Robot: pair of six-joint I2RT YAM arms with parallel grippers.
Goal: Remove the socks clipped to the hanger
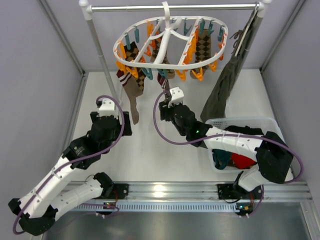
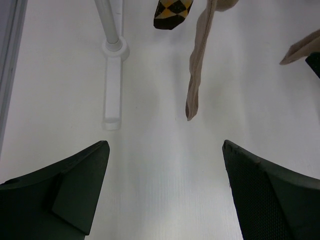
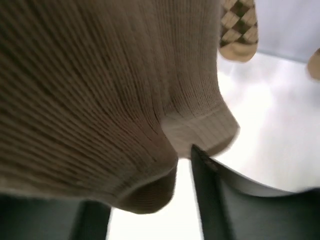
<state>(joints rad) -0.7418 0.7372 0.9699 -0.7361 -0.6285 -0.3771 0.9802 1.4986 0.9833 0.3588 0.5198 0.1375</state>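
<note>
The white oval hanger (image 1: 165,37) hangs from the rail with orange and teal clips. Argyle socks (image 1: 202,46) and plain brown socks (image 1: 133,97) hang from it. My right gripper (image 1: 166,94) is raised under the hanger's middle. In the right wrist view a ribbed brown sock (image 3: 100,90) fills the frame, and its end hangs between the fingers of the right gripper (image 3: 150,185) with a gap to the right finger (image 3: 215,195); the jaws stand apart. My left gripper (image 1: 107,102) is open and empty over the table (image 2: 165,145), below a hanging brown sock (image 2: 195,75) and an argyle toe (image 2: 172,12).
The metal rail (image 1: 170,7) rests on white posts, and the left post's base (image 2: 114,55) is near my left gripper. An olive-green garment (image 1: 226,82) hangs at the right. A white basket (image 1: 265,121) with red and teal clothes sits at the right.
</note>
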